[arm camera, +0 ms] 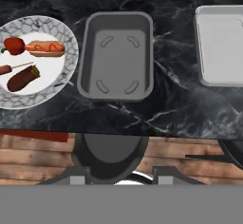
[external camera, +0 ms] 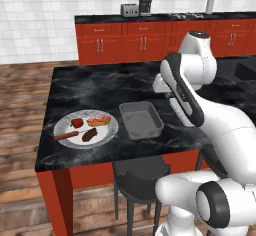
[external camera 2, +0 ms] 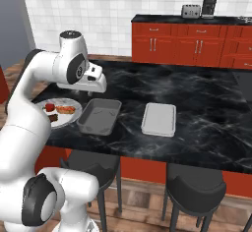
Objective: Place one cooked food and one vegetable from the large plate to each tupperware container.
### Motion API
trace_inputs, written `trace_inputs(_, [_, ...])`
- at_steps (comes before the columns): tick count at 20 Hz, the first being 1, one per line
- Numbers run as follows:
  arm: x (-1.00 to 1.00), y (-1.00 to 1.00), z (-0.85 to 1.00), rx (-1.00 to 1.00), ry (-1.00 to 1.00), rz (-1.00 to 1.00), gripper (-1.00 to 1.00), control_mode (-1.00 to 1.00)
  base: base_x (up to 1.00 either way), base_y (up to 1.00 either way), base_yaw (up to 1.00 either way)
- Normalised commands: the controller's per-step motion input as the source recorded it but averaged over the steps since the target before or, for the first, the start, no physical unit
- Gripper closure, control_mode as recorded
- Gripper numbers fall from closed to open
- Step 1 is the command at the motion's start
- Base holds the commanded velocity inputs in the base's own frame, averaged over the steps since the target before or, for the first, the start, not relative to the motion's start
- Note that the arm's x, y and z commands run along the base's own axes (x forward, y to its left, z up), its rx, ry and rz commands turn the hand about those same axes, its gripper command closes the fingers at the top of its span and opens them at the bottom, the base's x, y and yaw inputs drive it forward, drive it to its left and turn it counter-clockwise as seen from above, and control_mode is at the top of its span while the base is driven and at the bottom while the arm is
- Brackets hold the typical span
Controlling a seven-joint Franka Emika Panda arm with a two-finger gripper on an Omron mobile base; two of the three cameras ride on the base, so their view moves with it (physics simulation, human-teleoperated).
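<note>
- A black marble island (external camera: pixel 100 82) held the plate (external camera: pixel 64 123) at its left end in the left base view, near the front edge.
- All four foods lay on the plate: the hot dog (arm camera: pixel 45 48) and the red vegetable (arm camera: pixel 14 45) side by side on the far half, the sausage (arm camera: pixel 5 69) and the brown lump (arm camera: pixel 22 78) on the near half.
- In the hand view the sausage ran off the left edge of the frame, a thin stick showing at its inner end.
- Just beside the plate sat the dark tray (arm camera: pixel 115 55), with nothing in it, four small raised marks visible on its floor.
- The pale tray (external camera 2: pixel 159 119) lay further along the counter, apart from the dark one, also holding nothing.
- The arm (external camera: pixel 186 87) reached out over the island above the dark tray; the hand (external camera 2: pixel 96 81) hung high, well clear of the counter.
- Whether the fingers were spread or closed could not be told; nothing was seen between them.
- Two dark stools (external camera 2: pixel 194 189) stood under the front edge of the island.
- A toaster (external camera: pixel 129 10) and a coffee maker (external camera: pixel 145 3) stood on the back counter above red cabinets (external camera: pixel 122 42).
</note>
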Motion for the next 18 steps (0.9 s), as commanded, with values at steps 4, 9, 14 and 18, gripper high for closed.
trace_inputs(4, [0.00, 0.31, -0.02, 0.00, 0.04, -0.01, -1.00, -1.00, 0.00, 0.00, 0.00])
trace_inputs(9, [0.06, 0.96, -0.19, 0.00, 0.00, -0.25, -1.00, -1.00, 0.00, 0.00, 0.00])
trace_inputs(14, [0.20, 0.91, -0.21, 0.01, -0.02, -0.35, -1.00, -1.00, 0.00, 0.00, 0.00])
trace_inputs(18, [0.31, 0.45, -0.15, 0.10, 0.00, -0.30, -1.00, -1.00, 0.00, 0.00, 0.00])
